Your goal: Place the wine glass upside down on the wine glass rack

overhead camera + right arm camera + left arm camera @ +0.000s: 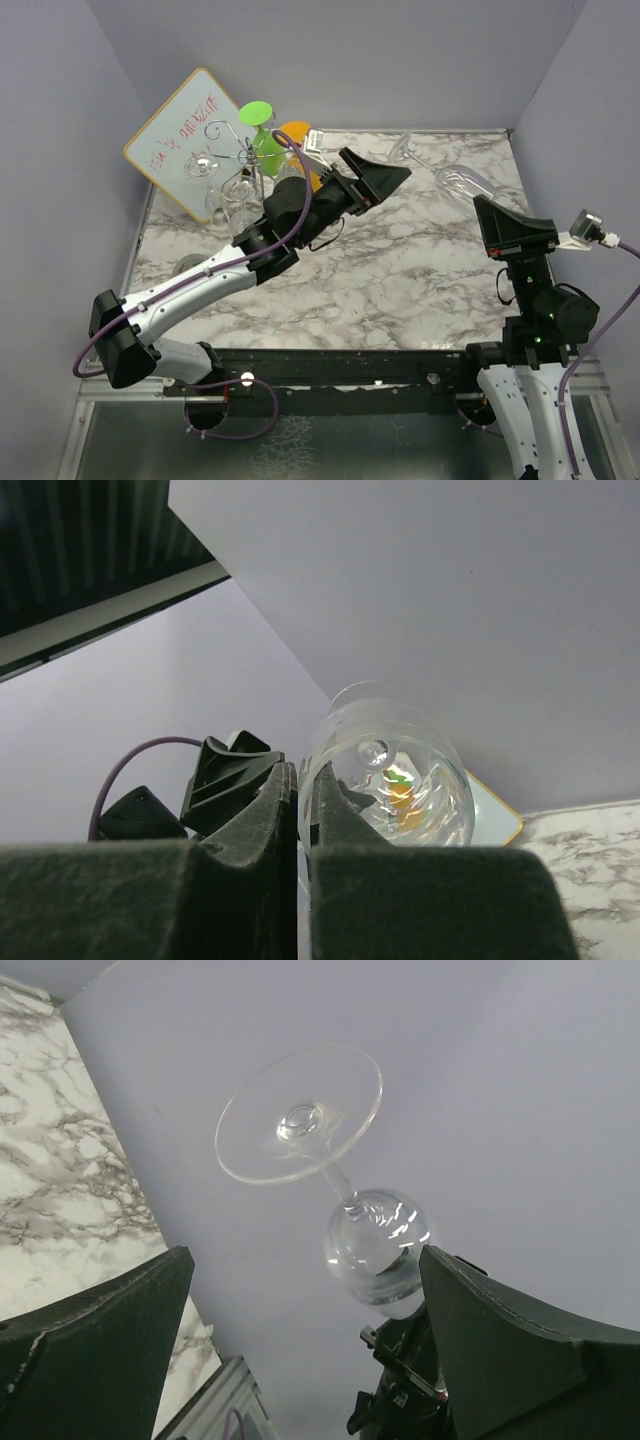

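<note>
A clear wine glass (462, 180) hangs in the air over the back right of the table, lying nearly sideways with its foot (400, 150) toward the left. My right gripper (484, 205) is shut on the rim of its bowl; in the right wrist view the gripper (303, 778) pinches the glass wall (395, 780). My left gripper (392, 180) is open and empty, pointing at the glass from the left. In the left wrist view the glass (378, 1245) is beyond the gripper (305, 1260), not between the fingers. The chrome wine glass rack (226, 150) stands at the back left.
Other clear glasses (232, 200) sit at the rack. A whiteboard (170, 135) leans behind it. A green cup (262, 135) and an orange object (297, 130) stand just right of the rack. Grey walls enclose the marble table (400, 270).
</note>
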